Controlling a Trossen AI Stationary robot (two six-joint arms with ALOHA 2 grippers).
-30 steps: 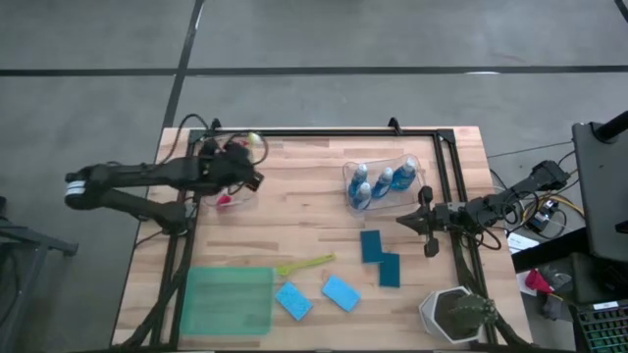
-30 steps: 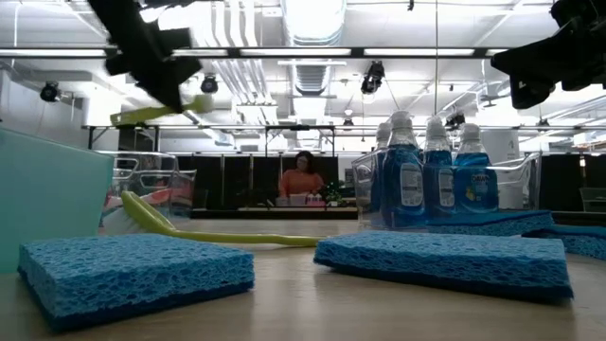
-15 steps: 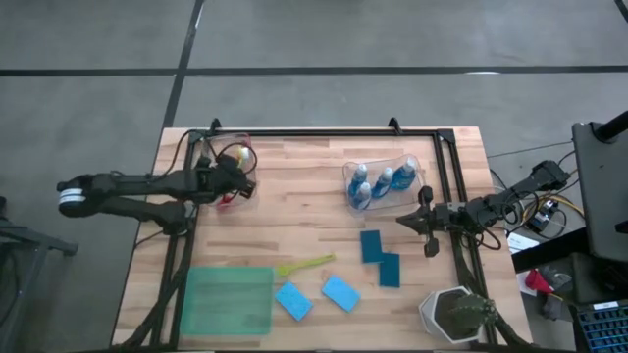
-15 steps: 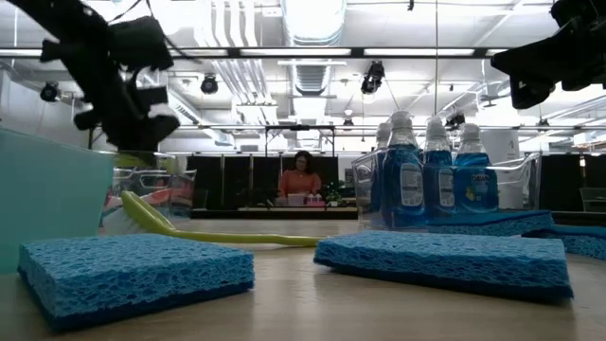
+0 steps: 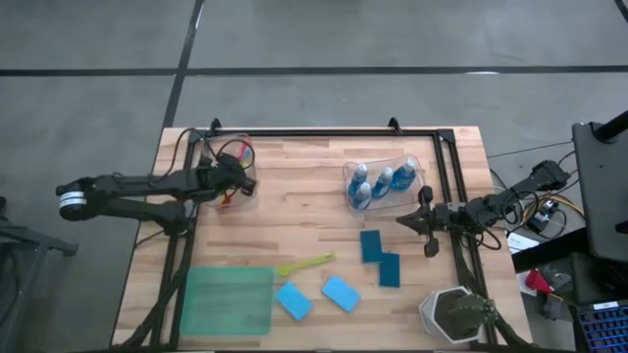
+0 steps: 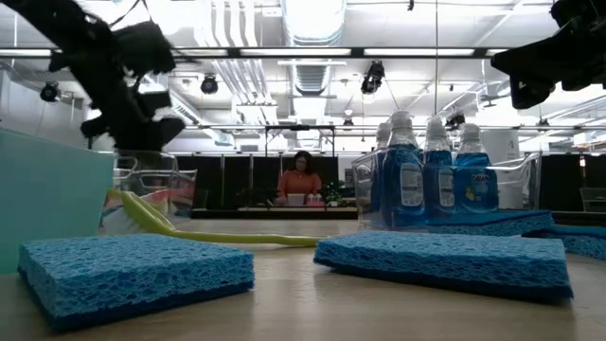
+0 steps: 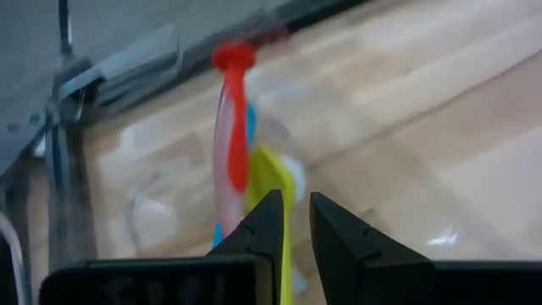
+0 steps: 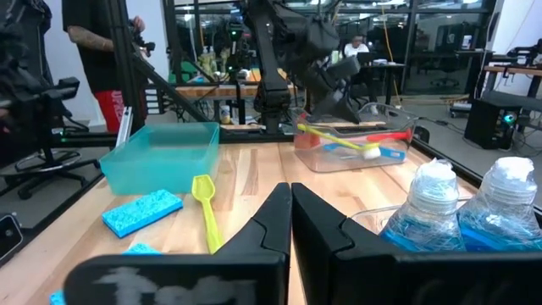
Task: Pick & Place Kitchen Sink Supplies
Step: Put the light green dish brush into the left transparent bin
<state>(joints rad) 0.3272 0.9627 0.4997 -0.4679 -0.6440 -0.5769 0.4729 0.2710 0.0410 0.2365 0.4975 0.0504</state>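
The left gripper [image 5: 235, 179] is hanging over the clear bin [image 5: 238, 196] at the table's far left, its fingers [image 7: 264, 229] standing slightly apart with nothing between them. In that bin a pink brush [image 7: 235, 127], a yellow-green brush [image 7: 269, 174] and a blue one are lying together (the blue is mostly hidden under the others). The right gripper [image 5: 425, 222] is waiting above the table's right side, fingers pressed together and pinching nothing. Four bottles [image 5: 381, 183] are sitting in a second clear bin [image 5: 412, 165] at the far middle-right. Another yellow-green brush [image 5: 306, 264] is lying on the wood near the green tray [image 5: 228, 299], with two blue sponges [image 5: 316, 296] just beside it and two teal sponges [image 5: 380, 257] nearer the right arm. A potted plant [image 5: 457, 314] is sitting at the near right corner.
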